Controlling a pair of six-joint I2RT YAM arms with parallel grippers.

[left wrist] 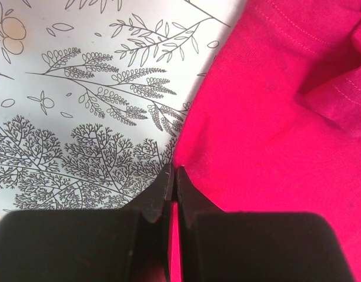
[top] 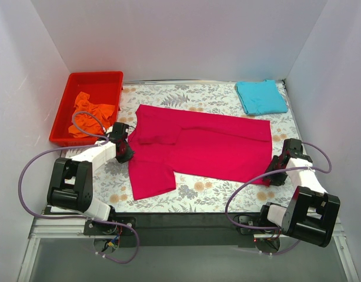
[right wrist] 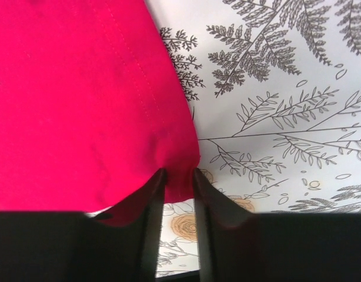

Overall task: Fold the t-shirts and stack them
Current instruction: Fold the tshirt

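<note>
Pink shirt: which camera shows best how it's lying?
The top external view: it shows nearly the whole pink shirt laid out on the table. The left wrist view shows only an edge pinched in the left pincer; the right wrist view only a corner between the fingers of the right pincer, which is still closing.

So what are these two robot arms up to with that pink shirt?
They are folding t-shirts. The left gripper pinches the crimson-pink shirt at its left edge, and the right gripper is closing on its near right corner. The shirt lies spread on the patterned table. A turquoise shirt lies folded at the far right corner. An orange shirt sits crumpled in the red bin, not yet folded.
</note>
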